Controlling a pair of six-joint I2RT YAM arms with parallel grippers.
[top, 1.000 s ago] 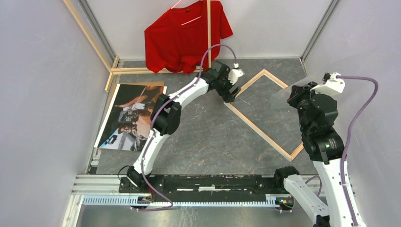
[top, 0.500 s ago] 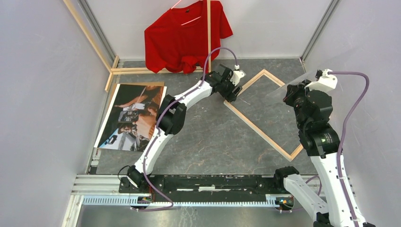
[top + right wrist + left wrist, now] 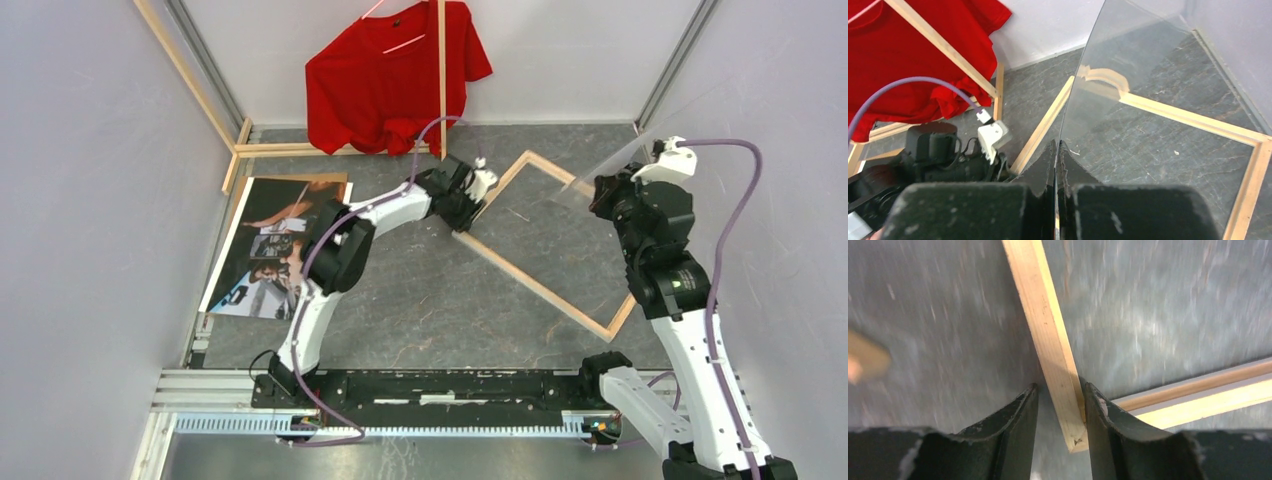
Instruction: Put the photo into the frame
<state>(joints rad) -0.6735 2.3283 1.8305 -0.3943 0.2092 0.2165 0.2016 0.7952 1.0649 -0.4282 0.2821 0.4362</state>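
Left tool (image 3: 1059, 392): its two fingers stand on both sides of one wooden bar of the frame (image 3: 540, 288), close to a corner. One finger touches the wood and a thin dark line shows at the other, so I cannot tell if the bar is really clamped.
Right tool (image 3: 1057, 150): clenched on the edge of a clear sheet (image 3: 1148, 100). It holds the sheet off the worktop, over the right side of the frame.
Frame: it lies flat on the grey worktop (image 3: 440, 300) with the bare wood face up, turned like a diamond. The grey surface shows through its opening.
Photo (image 3: 275, 245): it lies picture side up on the worktop, well to the left of the frame and not touching it.
Brown board (image 3: 335, 178): it is under the photo, and only a thin strip shows at the far edge.
Red shirt (image 3: 390, 80): it hangs on a wooden rack (image 3: 441, 70) behind the far left side of the frame.
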